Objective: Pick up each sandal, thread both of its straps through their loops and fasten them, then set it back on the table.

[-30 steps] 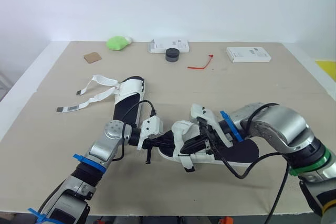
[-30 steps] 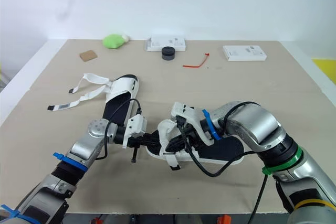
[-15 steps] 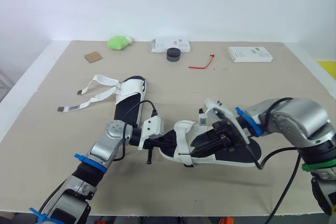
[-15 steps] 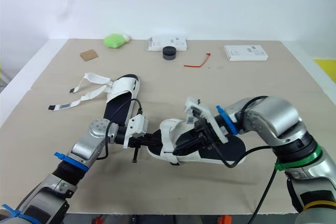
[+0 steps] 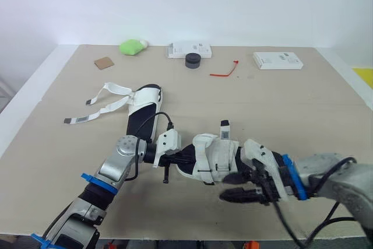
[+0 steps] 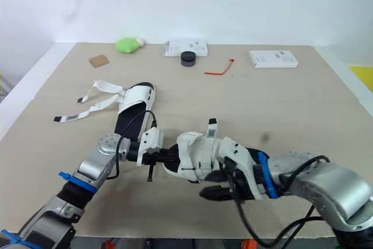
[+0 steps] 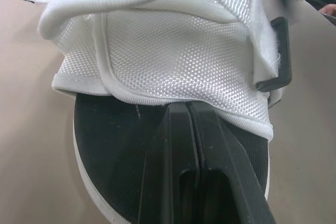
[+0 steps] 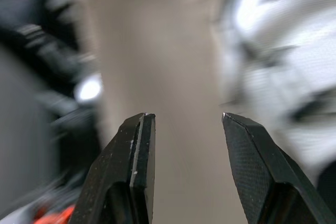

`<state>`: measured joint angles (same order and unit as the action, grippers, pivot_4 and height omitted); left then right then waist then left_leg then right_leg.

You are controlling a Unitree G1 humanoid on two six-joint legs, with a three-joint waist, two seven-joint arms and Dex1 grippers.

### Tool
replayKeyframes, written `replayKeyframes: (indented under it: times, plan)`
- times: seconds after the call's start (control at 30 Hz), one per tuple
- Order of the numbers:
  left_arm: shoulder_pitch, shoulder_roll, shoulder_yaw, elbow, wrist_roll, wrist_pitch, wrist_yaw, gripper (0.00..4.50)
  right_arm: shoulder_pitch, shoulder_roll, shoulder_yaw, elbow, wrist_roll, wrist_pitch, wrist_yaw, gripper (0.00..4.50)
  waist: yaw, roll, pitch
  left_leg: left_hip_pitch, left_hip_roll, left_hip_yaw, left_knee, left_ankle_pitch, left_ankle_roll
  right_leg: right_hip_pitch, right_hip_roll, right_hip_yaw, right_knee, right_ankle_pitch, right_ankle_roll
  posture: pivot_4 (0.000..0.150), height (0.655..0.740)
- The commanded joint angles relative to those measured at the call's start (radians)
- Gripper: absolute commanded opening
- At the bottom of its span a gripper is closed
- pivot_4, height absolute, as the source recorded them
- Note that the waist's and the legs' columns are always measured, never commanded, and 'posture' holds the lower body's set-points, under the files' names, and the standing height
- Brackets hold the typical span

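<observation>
Beige table (image 5: 303, 115) under a white wall carries two sandals in the head view. The far sandal (image 5: 143, 104) lies at about ten o'clock from the table's middle, its two loose straps (image 5: 99, 104) trailing off toward nine. The near sandal (image 5: 214, 157) lies at six o'clock, its white mesh upper folded over a black sole and one strap tab (image 5: 224, 130) standing up at its twelve. The left gripper (image 5: 185, 157) meets its toe end from nine o'clock. The right gripper (image 5: 228, 186) hangs just beside its near edge at five o'clock, fingers apart and holding nothing. A green lump (image 5: 132, 46), a black puck (image 5: 192, 60), a white box (image 5: 186, 49), a red tie (image 5: 224, 72) and a second box (image 5: 277, 60) sit well apart from the work, along the twelve o'clock edge. From the left wrist, the left gripper's fingers (image 7: 173, 145) are pressed together over the black footbed (image 7: 105, 129), tips tucked under the hem of the mesh upper (image 7: 168, 51). I see nothing between them, and a black plastic loop (image 7: 276, 56) sits at the mesh's edge. From the right wrist, the two fingertips (image 8: 139, 129) stand clearly apart, the scene beyond them blurred. The sandal should be light, its mesh and straps limp, its sole firm but springy. I would steady it by the sole and pinch a strap near its stiffer tab end for threading.
</observation>
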<state>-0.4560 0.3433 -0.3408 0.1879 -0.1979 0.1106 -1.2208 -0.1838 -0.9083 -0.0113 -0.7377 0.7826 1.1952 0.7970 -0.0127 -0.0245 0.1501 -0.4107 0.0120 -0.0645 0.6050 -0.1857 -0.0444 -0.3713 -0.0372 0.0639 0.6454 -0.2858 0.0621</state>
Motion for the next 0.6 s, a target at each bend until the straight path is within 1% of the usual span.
replayKeyframes:
  times: [0.03,0.1,0.27,0.6]
  plan:
    - [0.046,0.022,-0.064,0.064,0.058,0.057,-0.001,0.0,0.017,0.029,0.025,-0.041,-0.084,-0.069,-0.105,2.25,-0.002,-0.001,0.0,0.002,0.0,0.0,0.0,0.0,0.0,0.0,0.0,0.0,0.0,-0.001,-0.001,0.15,0.74]
    - [0.043,0.024,-0.064,0.067,0.058,0.057,-0.005,0.0,0.028,0.033,0.028,-0.059,-0.08,-0.068,-0.121,2.25,-0.003,-0.001,0.0,0.003,0.0,0.0,0.0,0.0,0.0,0.0,0.0,0.0,0.0,-0.001,-0.001,0.15,0.74]
    - [0.034,0.026,-0.064,0.076,0.06,0.054,-0.012,0.0,0.06,-0.022,0.056,-0.094,-0.09,-0.081,-0.106,2.25,-0.003,-0.001,0.001,0.002,0.0,0.0,0.0,0.0,0.0,0.0,-0.001,0.0,0.0,-0.001,-0.002,0.15,0.74]
    - [0.024,0.021,-0.067,0.09,0.063,0.043,-0.014,0.0,0.005,0.066,0.144,-0.013,-0.134,-0.084,-0.185,2.25,-0.005,-0.003,0.001,0.003,0.0,-0.002,0.0,0.001,0.001,0.001,-0.001,-0.001,0.0,0.0,-0.002,0.15,0.74]
